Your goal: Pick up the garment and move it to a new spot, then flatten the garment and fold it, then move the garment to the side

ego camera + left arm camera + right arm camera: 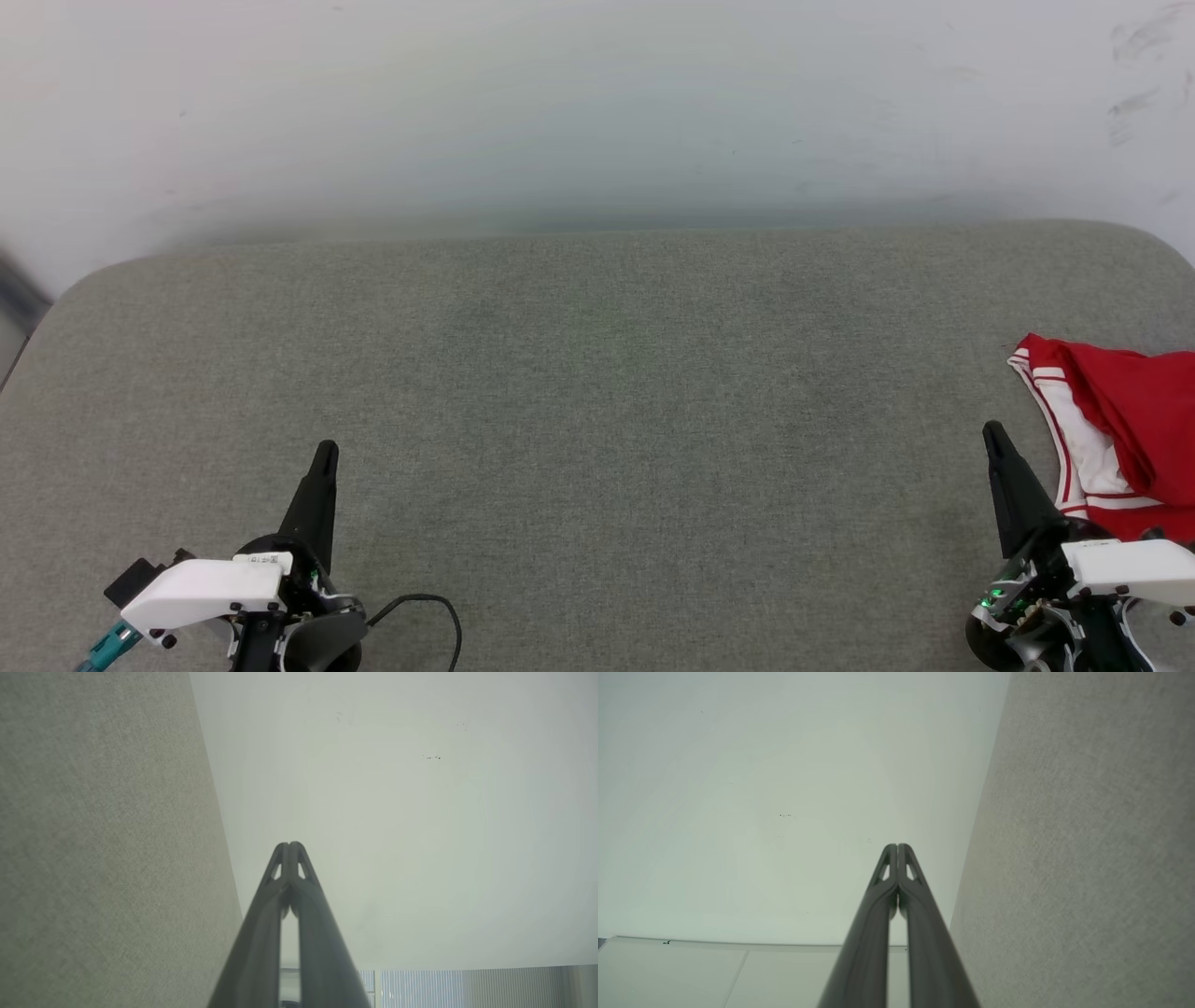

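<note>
Garment (1134, 420): ungripped, crumpled red and white at the pad's (597, 392) right edge.
Left gripper (325, 453): fingers pressed together, empty, over the pad's near left.
Right gripper (991, 431): fingers together, empty, just beside the garment.
Room: open pad stretches between the grippers.
Texture: grey woven pad, rounded corners; pale wall (597, 112) behind.

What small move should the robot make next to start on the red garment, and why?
Probably open the right claw and reach it toward the garment, bunched beside it at the right of the grey surface. Both claws are shut and empty, and the left claw sits far away.
</note>
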